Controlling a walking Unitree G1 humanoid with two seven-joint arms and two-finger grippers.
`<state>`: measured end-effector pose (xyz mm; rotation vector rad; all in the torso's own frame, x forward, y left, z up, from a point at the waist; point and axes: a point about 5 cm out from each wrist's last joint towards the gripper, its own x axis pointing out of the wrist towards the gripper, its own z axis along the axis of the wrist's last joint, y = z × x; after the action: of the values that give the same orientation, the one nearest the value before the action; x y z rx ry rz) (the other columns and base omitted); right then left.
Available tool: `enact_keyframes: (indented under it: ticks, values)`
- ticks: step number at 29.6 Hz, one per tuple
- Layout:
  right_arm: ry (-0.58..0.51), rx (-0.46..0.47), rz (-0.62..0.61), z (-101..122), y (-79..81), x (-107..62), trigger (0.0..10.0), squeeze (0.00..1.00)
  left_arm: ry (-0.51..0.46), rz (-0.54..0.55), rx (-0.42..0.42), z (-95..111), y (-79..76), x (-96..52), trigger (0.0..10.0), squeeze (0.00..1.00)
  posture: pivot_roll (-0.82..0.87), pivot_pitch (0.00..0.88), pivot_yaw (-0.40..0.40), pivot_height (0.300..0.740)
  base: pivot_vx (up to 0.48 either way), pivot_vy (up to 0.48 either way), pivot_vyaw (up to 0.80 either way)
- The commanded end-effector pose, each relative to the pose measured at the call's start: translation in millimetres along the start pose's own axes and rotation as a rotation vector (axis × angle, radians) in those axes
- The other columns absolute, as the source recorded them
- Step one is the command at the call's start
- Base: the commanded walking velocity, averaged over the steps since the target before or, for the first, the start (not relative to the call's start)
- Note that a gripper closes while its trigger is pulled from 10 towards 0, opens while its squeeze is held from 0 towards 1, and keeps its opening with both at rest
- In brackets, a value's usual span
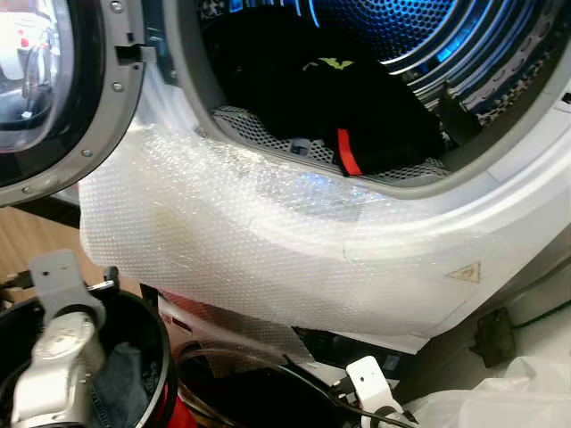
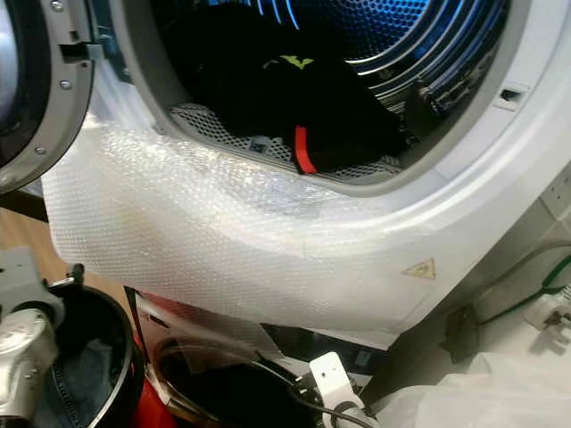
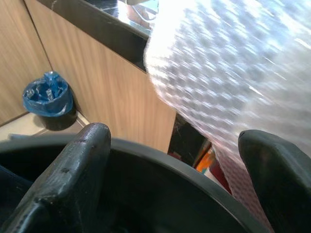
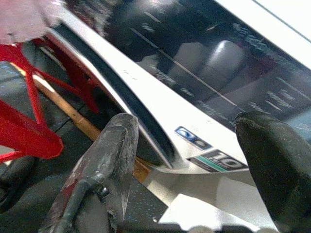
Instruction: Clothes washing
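Wood-panelled cabinets and a small bin with a blue bag (image 3: 47,96) stand behind the left claw (image 3: 175,160), whose fingers are spread wide over the dark rim of a black basket (image 1: 153,334) holding blue clothes (image 1: 125,379). Its silver arm (image 1: 55,357) reaches over that basket. From the right wrist, the right claw (image 4: 194,160) is also wide, empty, facing a white panel beside a red frame (image 4: 24,131). Above, bubble wrap (image 1: 268,241) drapes the washer's lip, and black clothes (image 1: 330,98) lie in the open drum.
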<state>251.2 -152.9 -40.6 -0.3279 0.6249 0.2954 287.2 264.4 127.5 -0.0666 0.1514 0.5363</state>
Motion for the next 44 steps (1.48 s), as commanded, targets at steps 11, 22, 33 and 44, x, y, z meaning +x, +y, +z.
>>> enact_keyframes:
  ticks: [11, 22, 33, 44]
  values:
    - [0.017, 0.039, -0.049, -11, -4.9, -4.6, 10.0, 0.00, -0.040, 0.122, 0.087, -28, -25.4, -51.7, 10.0, 1.00, 0.23, 0.000, -0.102, 0.740, 0.000, 0.000, 0.00]
    - [0.009, 0.021, -0.040, -7, -4.8, -3.1, 10.0, 0.00, 0.198, 0.394, -0.025, -83, 4.1, -44.7, 10.0, 0.00, 0.22, 0.000, -0.116, 0.740, 0.000, 0.000, 0.00]
    - [0.010, 0.037, -0.085, -11, -16.1, -5.9, 10.0, 0.00, -0.030, 0.500, 0.095, -58, 58.3, -35.8, 10.0, 0.00, 0.21, 0.000, -0.112, 0.740, 0.000, 0.000, 0.00]
    - [0.015, 0.040, -0.073, -13, -11.8, -6.2, 10.0, 0.00, 0.031, 0.549, 0.050, -69, 62.5, -45.6, 10.0, 0.00, 0.22, 0.000, -0.115, 0.740, 0.000, 0.000, 0.00]
